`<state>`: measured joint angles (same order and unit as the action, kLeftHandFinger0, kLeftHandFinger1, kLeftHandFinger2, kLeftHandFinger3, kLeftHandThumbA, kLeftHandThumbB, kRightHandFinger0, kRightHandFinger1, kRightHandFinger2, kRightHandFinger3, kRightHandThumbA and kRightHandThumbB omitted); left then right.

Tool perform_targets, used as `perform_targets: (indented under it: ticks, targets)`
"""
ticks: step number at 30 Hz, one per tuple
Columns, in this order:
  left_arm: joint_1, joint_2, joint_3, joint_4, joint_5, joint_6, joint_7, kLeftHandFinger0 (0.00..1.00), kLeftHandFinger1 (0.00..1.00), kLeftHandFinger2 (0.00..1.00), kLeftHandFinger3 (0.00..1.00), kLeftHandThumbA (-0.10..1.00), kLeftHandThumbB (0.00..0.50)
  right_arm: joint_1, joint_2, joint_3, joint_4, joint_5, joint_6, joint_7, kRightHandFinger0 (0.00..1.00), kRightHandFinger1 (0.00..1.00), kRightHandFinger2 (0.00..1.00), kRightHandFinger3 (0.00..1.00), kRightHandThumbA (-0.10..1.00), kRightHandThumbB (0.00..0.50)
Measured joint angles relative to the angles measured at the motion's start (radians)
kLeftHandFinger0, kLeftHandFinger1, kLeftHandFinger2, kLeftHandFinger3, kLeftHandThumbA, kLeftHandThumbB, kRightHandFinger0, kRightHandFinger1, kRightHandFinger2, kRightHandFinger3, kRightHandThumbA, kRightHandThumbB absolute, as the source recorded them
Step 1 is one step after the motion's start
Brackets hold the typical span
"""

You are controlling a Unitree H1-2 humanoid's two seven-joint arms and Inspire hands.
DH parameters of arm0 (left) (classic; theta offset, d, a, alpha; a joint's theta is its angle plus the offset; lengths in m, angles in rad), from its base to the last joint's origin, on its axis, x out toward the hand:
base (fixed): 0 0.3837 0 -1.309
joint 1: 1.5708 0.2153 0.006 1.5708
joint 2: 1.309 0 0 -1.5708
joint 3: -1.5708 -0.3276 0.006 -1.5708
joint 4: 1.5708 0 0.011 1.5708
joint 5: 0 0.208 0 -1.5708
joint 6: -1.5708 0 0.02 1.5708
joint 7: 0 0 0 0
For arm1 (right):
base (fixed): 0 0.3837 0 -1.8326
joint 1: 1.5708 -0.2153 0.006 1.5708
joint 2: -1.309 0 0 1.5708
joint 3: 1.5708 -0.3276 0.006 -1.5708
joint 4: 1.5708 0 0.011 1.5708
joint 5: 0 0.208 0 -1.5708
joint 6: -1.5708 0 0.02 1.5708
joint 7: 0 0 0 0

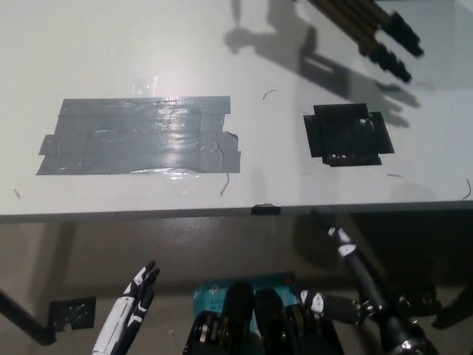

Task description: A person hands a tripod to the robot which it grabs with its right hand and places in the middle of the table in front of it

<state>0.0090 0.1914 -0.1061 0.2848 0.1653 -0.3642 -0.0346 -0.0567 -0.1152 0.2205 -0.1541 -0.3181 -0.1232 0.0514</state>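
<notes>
Right hand (355, 285) hangs below the table (244, 44) edge, fingers spread and empty; left hand (139, 290) rests low, open too. Tripod (369, 26) legs enter at the far right corner, so reaching up could knock the edge or miss them.

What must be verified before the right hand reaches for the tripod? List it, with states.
1. Tripod in view: ok, legs at upper right over the table.
2. Right hand near tripod: not ok, low, below the table's near edge.
3. Right hand open: ok.
4. Left hand out of the way: ok, lower left.
5. Person's grip on tripod: cannot tell, out of view.
</notes>
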Motion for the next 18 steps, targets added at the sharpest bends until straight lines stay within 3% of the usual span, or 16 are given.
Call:
perform_targets:
  ticks: [3,4,9,18]
  targets:
    - [0.0,0.0,0.0,0.0,0.0,0.0,0.0,1.0,1.0,1.0,1.0,1.0,0.32,-0.012,0.01,-0.032,-0.107,-0.041,0.002,-0.015,1.0,1.0,1.0,1.0,0.85,0.265]
    - [0.0,0.0,0.0,0.0,0.0,0.0,0.0,1.0,1.0,1.0,1.0,0.99,0.32,-0.022,0.011,-0.05,-0.155,-0.061,0.002,-0.021,1.0,1.0,1.0,1.0,0.91,0.252]
    - [0.001,0.0,0.0,0.0,0.0,-0.002,0.0,1.0,1.0,1.0,1.0,1.0,0.315,-0.113,0.014,-0.117,-0.302,-0.152,0.014,-0.037,1.0,1.0,1.0,1.0,0.93,0.291]
    - [0.008,0.0,0.001,0.0,0.004,-0.005,0.001,1.0,1.0,1.0,1.0,0.99,0.313,-0.376,0.013,-0.158,-0.312,-0.315,0.191,0.002,1.0,1.0,1.0,1.0,0.92,0.284]
